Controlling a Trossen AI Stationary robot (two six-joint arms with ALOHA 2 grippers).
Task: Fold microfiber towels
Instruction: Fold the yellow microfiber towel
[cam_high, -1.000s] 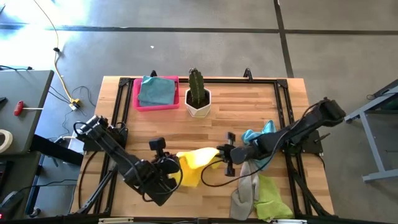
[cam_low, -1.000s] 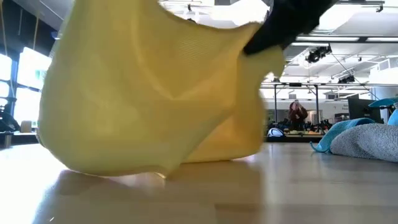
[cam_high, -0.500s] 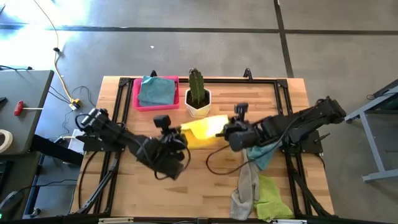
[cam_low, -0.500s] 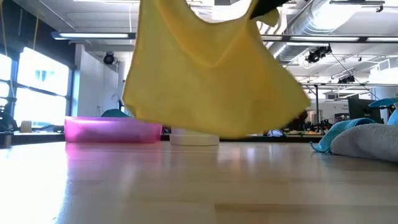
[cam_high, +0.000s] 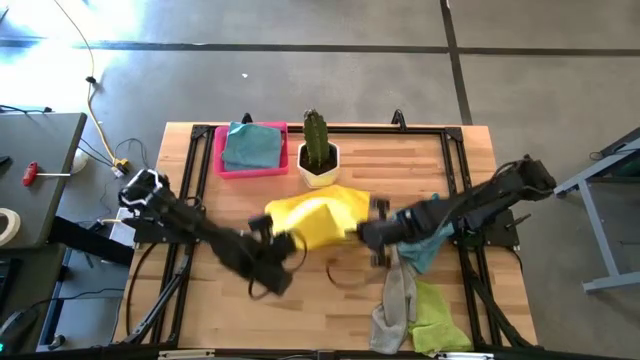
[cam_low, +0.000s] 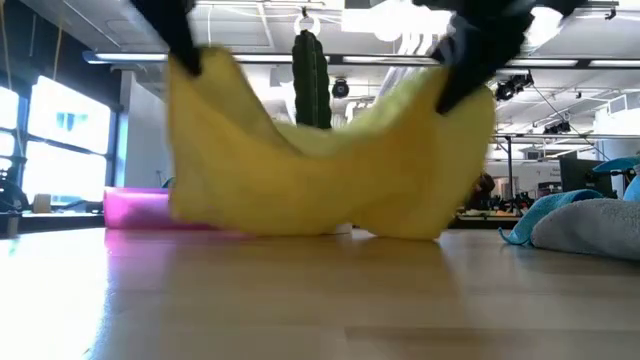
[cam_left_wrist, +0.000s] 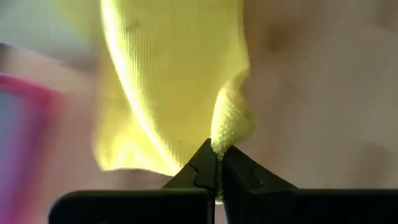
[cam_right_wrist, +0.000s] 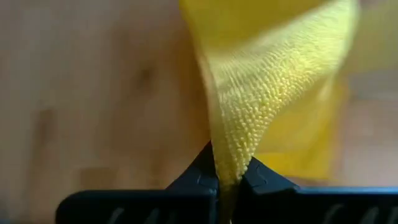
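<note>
Both hands pinch the yellow towel (cam_high: 318, 216) at opposite corners, left hand (cam_left_wrist: 219, 167) and right hand (cam_right_wrist: 227, 175), its sagging middle touching the bench (cam_high: 300, 300).

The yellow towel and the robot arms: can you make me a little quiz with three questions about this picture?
1. True or false: both grippers are pinching the yellow towel.
2. What sits in the pink tray? A) a folded blue towel B) a cactus C) a grey towel
3. Fill in: the potted cactus stands right beside the pink ____.

Key
1. True. The left gripper and the right gripper are each shut on a corner, and the towel hangs between them with its lower edge on the table.
2. A, the folded blue towel.
3. tray.
</note>
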